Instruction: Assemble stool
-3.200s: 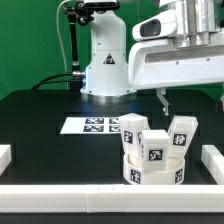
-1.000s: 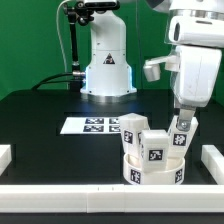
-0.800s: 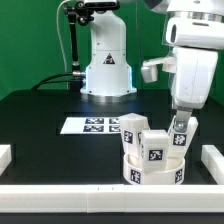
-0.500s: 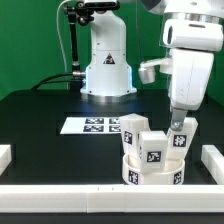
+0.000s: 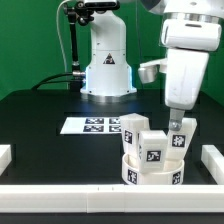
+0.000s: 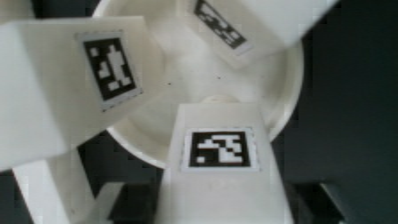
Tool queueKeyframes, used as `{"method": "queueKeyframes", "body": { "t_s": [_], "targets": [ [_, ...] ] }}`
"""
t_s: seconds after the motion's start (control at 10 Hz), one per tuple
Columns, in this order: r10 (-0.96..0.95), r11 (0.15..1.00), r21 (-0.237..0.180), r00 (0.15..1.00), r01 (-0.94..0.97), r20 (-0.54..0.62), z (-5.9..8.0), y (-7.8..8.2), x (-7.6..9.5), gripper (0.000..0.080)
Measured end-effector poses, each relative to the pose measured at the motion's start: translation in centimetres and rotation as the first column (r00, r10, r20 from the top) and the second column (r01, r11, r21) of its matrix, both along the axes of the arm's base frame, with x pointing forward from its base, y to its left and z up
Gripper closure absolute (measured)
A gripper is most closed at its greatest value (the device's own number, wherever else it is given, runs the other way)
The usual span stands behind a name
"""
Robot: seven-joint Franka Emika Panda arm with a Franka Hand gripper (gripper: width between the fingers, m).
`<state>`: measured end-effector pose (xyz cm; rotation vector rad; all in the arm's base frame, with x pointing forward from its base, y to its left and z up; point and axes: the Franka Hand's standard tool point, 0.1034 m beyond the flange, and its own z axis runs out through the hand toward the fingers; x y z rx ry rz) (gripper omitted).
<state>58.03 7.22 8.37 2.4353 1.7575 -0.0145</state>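
Observation:
The round white stool seat (image 5: pixel 152 173) lies near the front edge with three blocky tagged legs standing on it: one at the back left (image 5: pixel 133 129), one in front (image 5: pixel 153 150), one on the right (image 5: pixel 181 139). My gripper (image 5: pixel 177 121) hangs straight down over the right leg, its fingers either side of that leg's top. In the wrist view the gripper (image 6: pixel 215 200) is closed on the tagged leg (image 6: pixel 221 150), which fills the space between the dark fingers (image 6: pixel 111 198). The seat's disc (image 6: pixel 169 100) lies behind the leg, with another leg (image 6: pixel 71 85) beside it.
The marker board (image 5: pixel 90 125) lies on the black table behind the seat, on the exterior view's left. White border rails stand at the left (image 5: pixel 6 155), right (image 5: pixel 212 158) and front (image 5: pixel 90 195). The robot's base (image 5: pixel 108 65) stands at the back.
The arm has swung in from the upper right and come down over the right leg, then drifted slightly to the exterior view's left. The seat and legs have shifted slightly to the left too.

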Motion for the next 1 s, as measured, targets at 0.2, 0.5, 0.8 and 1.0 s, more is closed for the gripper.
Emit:
{"method": "queueKeyframes", "body": {
  "t_s": [0.2,0.5,0.8,1.0],
  "targets": [
    [-0.214,0.977,0.015,0.977,0.214,0.008,-0.03,-0.15,-0.1,0.0459],
    [-0.48,0.877,0.044,0.877,0.479,0.003,-0.07,-0.08,-0.03,0.0459],
    [-0.634,0.773,0.064,0.774,0.632,0.015,-0.09,-0.04,-0.01,0.0459],
    [-0.752,0.658,0.08,0.659,0.749,0.022,-0.09,-0.02,-0.02,0.0459]
  ]
}}
